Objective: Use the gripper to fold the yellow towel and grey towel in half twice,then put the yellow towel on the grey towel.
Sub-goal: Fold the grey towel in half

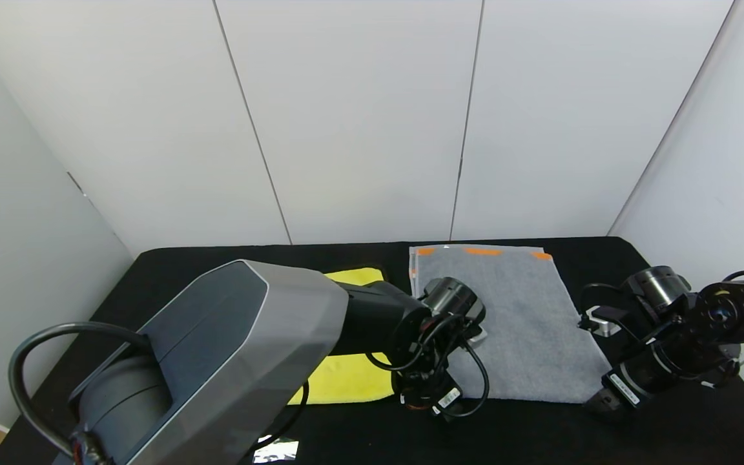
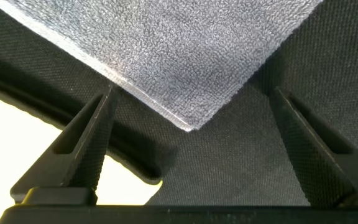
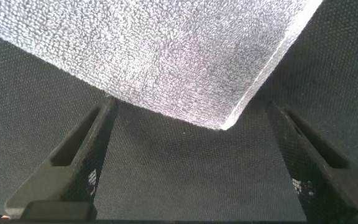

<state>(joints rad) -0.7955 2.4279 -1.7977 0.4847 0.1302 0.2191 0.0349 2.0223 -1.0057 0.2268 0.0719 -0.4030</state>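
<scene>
While the mid-grey terry towel point(image 1: 507, 323) with orange blocks along its far edge lies flat on the black table point(image 1: 572, 433) beside the bright yellow plush towel point(image 1: 346, 378), the head view puts the left hand point(image 1: 433, 400) and right hand point(image 1: 604, 405) at its near corners. In the left wrist view, the left hand point(image 2: 188, 165) stands wide around a grey corner point(image 2: 185, 121). In the right wrist view, the right hand point(image 3: 191, 165) stands wide around the other corner point(image 3: 225, 121).

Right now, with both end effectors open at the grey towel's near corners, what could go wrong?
1. The left end effector sits close to the yellow towel; it could snag that too.
2. The grey towel looks already doubled; a shallow pinch may lift one layer.
3. The right end effector could grab unevenly, skewing the fold.
</scene>
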